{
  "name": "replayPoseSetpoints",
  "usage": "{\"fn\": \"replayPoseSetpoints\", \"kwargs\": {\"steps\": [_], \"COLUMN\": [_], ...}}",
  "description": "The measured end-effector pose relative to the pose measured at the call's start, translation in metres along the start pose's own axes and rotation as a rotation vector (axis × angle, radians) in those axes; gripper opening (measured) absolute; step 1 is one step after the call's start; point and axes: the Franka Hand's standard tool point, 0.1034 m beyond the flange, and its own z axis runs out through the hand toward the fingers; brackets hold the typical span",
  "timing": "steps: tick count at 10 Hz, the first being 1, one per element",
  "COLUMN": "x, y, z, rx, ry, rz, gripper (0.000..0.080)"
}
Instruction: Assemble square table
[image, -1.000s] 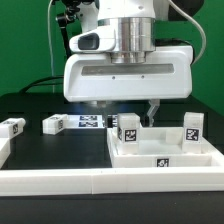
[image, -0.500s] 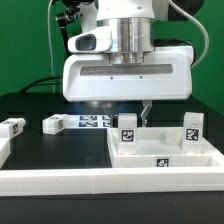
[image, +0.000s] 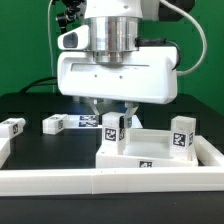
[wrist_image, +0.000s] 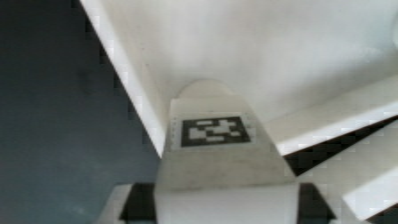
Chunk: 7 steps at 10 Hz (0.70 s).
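1. Clamping the gripper on one upright leg, we are holding it at the near left corner of the square tabletop.
2. We are seeing a second leg standing on the tabletop's right side.
3. We are seeing a third leg and a fourth leg lying on the table, left of the marker board.

A white block leg stands close under the camera, its black-and-white tag facing the lens. The end effector clamps it, a dark finger pressed against each side. Beyond the leg lies the white square table slab with its raised rim, beside the dark bench.
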Motion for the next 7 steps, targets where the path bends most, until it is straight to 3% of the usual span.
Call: {"fn": "replayPoseSetpoints", "kwargs": {"steps": [3,5,6,7], "x": [0.004,0.003,-0.001,-0.007], "y": [0.005,0.004,-0.001,-0.009], "z": [0.000,0.000,-0.003,-0.006], "rx": [-0.006,-0.006,-0.011,-0.012], "ry": [0.005,0.005,-0.001,0.003], "rz": [0.038,0.037,0.064,0.090], "gripper": [0.0297,0.0530,0.0530,0.0624]}}
